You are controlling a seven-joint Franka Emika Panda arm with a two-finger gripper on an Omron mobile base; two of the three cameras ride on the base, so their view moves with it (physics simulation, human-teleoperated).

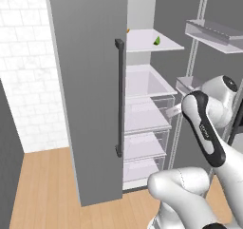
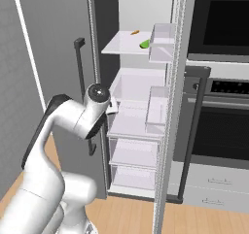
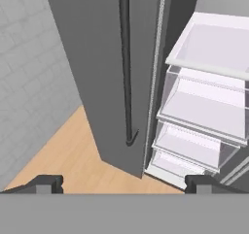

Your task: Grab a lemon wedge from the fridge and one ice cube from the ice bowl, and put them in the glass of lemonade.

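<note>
The fridge (image 1: 90, 81) stands with its left grey door closed and its right door swung open, so the white shelves and clear drawers show. The lemon wedge (image 1: 157, 40) is a tiny yellow-green piece on the top shelf, toward the shelf's right front; it is also in the right base view (image 2: 144, 44). My gripper (image 3: 124, 184) is open with nothing between its fingers. It points down along the closed door's dark handle (image 3: 126, 63) and the drawers (image 3: 204, 111), well below the wedge's shelf. The ice bowl and the glass of lemonade are out of view.
A tiny orange item (image 2: 134, 32) lies at the back of the same top shelf. The open door's shelves (image 2: 163, 41) jut out at the right of the opening. A black oven (image 2: 223, 34) stands to the fridge's right. Wooden floor (image 1: 42, 190) lies in front.
</note>
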